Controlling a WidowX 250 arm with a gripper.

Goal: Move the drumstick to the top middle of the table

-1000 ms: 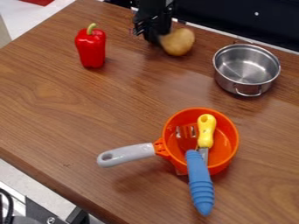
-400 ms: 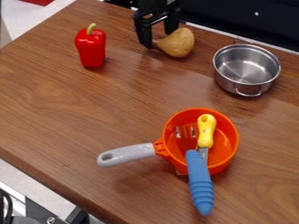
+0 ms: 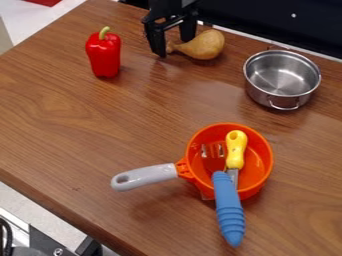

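My gripper [image 3: 174,47] stands wide open, holding nothing; the drumstick [image 3: 205,45] lies just beside it on the table [image 3: 133,115], seemingly placed. I judge only withdrawal remains.

The arm's [image 3: 168,7] fingers [image 3: 157,42] point down, spread apart.

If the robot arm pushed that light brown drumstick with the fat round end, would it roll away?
The light brown drumstick might roll a little, since its fat end is rounded. It would probably curve rather than go straight, because its other end is thin. It looks smooth, so it may slip a bit too.
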